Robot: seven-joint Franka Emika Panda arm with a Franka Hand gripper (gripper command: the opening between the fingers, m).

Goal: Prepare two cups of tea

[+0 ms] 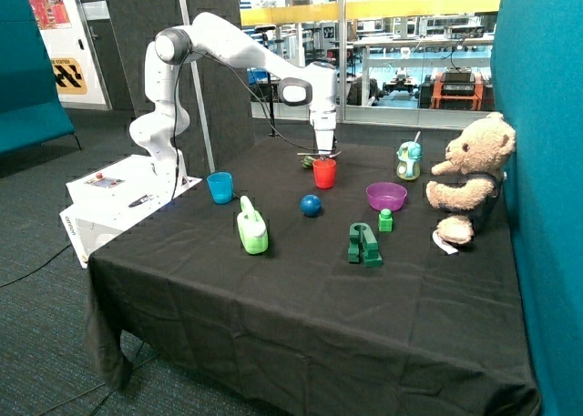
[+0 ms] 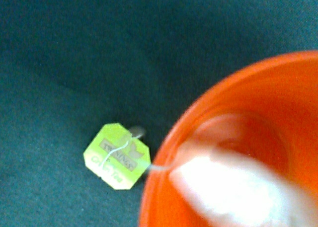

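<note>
The red cup (image 1: 323,173) stands on the black cloth near the back of the table, and my gripper (image 1: 324,154) is directly above its mouth. In the wrist view the red cup (image 2: 233,137) fills one corner, with a white tea bag (image 2: 233,189) inside its opening. The tea bag's thin string runs over the rim to a yellow-green tag (image 2: 117,155) outside the cup, over the cloth. The light blue cup (image 1: 219,187) stands apart, towards the robot's base. I see no second tea bag.
A green watering can (image 1: 252,229), a blue ball (image 1: 311,205), a purple bowl (image 1: 386,196), green blocks (image 1: 364,245) and a lidded cup with a straw (image 1: 409,161) stand around. A teddy bear (image 1: 469,175) sits by the teal wall.
</note>
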